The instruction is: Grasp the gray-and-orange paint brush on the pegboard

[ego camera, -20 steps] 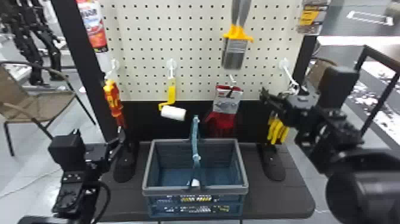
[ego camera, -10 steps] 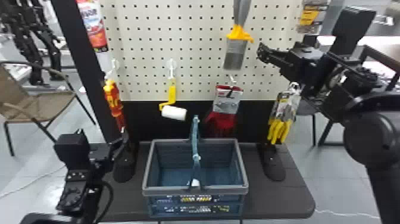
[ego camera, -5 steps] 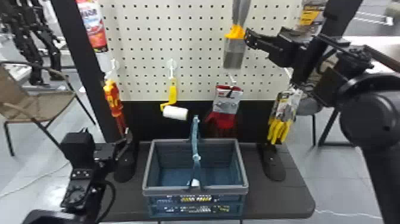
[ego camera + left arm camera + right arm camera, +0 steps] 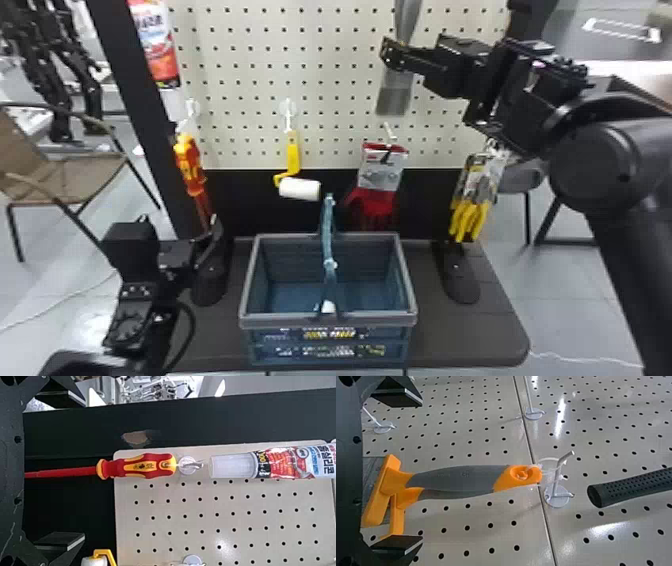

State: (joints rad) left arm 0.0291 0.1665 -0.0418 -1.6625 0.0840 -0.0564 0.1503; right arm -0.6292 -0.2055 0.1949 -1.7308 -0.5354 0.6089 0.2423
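The pegboard (image 4: 325, 75) stands behind the desk (image 4: 475, 330). Along its lower row, left to right, hang a screwdriver (image 4: 187, 170), a roller (image 4: 299, 189), gloves (image 4: 375, 200) and pliers (image 4: 472, 200). A tube (image 4: 152, 45) hangs above the screwdriver, the paint brush (image 4: 396, 92) above the gloves. A basket (image 4: 400, 280) sits on the desk before the roller and gloves. The 2 fingers (image 4: 395, 395) of the right gripper (image 4: 415, 471) stand either side of the paint brush.

In the head view, at 12 o'clock, the right tool (image 4: 400, 54) covers the orange collar of the paint brush (image 4: 395, 95) and the picture's edge cuts off its handle, while at 11 o'clock the same edge cuts the upper end of the sealant tube (image 4: 155, 45), whose print is too blurred to read.
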